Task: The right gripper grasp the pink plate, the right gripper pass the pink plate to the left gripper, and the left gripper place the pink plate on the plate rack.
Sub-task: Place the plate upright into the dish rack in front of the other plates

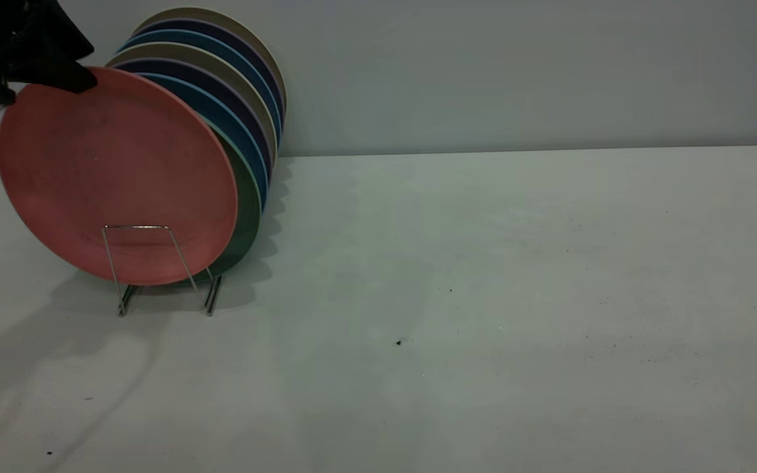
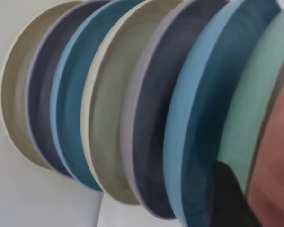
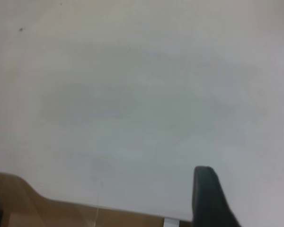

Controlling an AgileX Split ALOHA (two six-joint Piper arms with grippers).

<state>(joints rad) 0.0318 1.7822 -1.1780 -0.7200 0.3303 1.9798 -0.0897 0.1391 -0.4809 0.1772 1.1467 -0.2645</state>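
The pink plate stands tilted on edge in the front slot of the plate rack, in front of a mint-green plate. My left gripper is at the plate's upper left rim and is opening. In the left wrist view one black finger sits between the mint-green plate and the pink plate. My right gripper is out of the exterior view; its wrist view shows it open and empty over the bare white table.
Behind the pink plate the rack holds several more plates on edge: mint-green, blue, purple and beige. The white table stretches to the right of the rack. A grey wall stands behind it.
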